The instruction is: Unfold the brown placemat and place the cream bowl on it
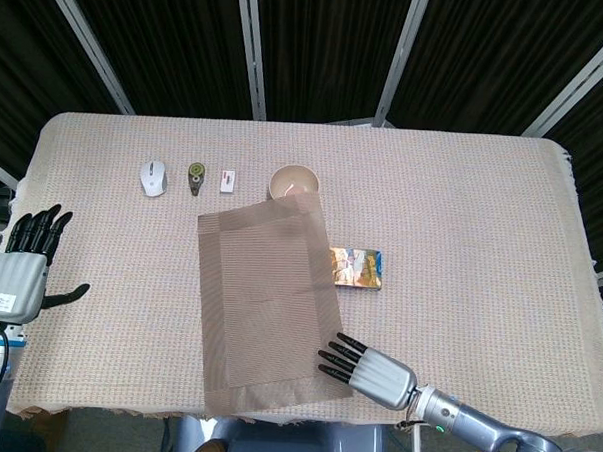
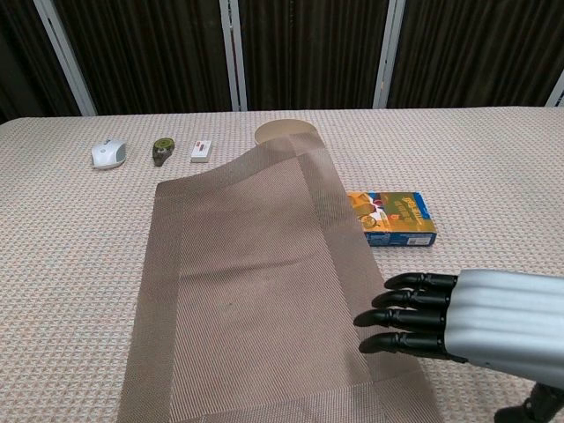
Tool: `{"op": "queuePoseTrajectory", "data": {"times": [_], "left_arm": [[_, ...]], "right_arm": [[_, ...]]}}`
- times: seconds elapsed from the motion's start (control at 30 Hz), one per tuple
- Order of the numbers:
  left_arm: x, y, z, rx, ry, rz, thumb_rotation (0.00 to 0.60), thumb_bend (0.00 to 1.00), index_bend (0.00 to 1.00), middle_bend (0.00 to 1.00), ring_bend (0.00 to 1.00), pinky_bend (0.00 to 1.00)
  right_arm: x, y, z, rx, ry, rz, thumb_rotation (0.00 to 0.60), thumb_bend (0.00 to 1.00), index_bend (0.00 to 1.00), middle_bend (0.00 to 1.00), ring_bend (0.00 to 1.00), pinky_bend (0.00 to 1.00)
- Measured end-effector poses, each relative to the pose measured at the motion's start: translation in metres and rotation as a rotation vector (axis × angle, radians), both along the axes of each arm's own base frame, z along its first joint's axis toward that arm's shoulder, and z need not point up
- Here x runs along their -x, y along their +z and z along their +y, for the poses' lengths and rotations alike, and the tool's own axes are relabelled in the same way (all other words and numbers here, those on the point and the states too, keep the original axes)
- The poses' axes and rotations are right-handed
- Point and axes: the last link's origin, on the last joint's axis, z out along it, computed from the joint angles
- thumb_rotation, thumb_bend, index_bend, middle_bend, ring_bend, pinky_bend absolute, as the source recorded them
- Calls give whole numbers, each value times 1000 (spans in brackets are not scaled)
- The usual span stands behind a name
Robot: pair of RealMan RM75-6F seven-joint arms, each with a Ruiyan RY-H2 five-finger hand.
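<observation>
Placemat: the brown placemat (image 1: 271, 303) lies unfolded and flat on the surface (image 1: 462, 213), running from near the front edge toward the far side, a little askew; its far right corner rides up on the rim of the cream bowl (image 1: 293, 181) and covers the bowl's near edge.

Bowl: the cream bowl stands upright at the far end of the placemat, touching it, and not set on it; in the chest view only its far rim (image 2: 284, 132) shows above the raised corner of the mat (image 2: 256, 282).

My right hand: my right hand (image 1: 370, 369) hangs low at the near right corner of the placemat, palm down; my fingers (image 2: 407, 317) are stretched out straight and slightly apart, pointing left over the mat's right border, grasping nothing; whether the tips touch the mat I cannot tell.

My left hand: my left hand (image 1: 21, 269) is at the far left edge of the surface, well apart from the placemat; its fingers are spread and released, thumb out to the right, nothing in them.

Other things: a blue and orange box (image 1: 356, 267) lies just beside the placemat's right edge; on the far left, in a row, a white mouse (image 1: 153, 177), a small green tape roller (image 1: 196, 176) and a small white block (image 1: 226, 181).
</observation>
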Motion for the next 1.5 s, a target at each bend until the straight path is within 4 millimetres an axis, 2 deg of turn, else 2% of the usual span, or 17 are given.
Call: {"op": "queuePoseTrajectory", "data": {"times": [0.43, 1.0, 1.33, 1.4, 1.5], "left_arm": [[0, -2, 0, 9, 2, -3, 600, 0, 0, 0, 0, 0], [0, -3, 2, 13, -2, -2, 600, 0, 0, 0, 0, 0], [1, -4, 2, 14, -2, -2, 600, 0, 0, 0, 0, 0], [1, -4, 2, 15, -2, -4, 600, 0, 0, 0, 0, 0], [1, -4, 2, 16, -2, -4, 600, 0, 0, 0, 0, 0]], "right_arm": [[-20, -21, 5, -18, 13, -25, 600, 0, 88, 0, 0, 0], [-28, -34, -1, -2, 45, 3, 600, 0, 91, 0, 0, 0], [-40, -36, -2, -2, 35, -47, 600, 0, 98, 0, 0, 0], [-42, -35, -3, -2, 29, -58, 600, 18, 115, 0, 0, 0], [-45, -34, -4, -6, 21, -71, 600, 129, 170, 0, 0, 0]]}}
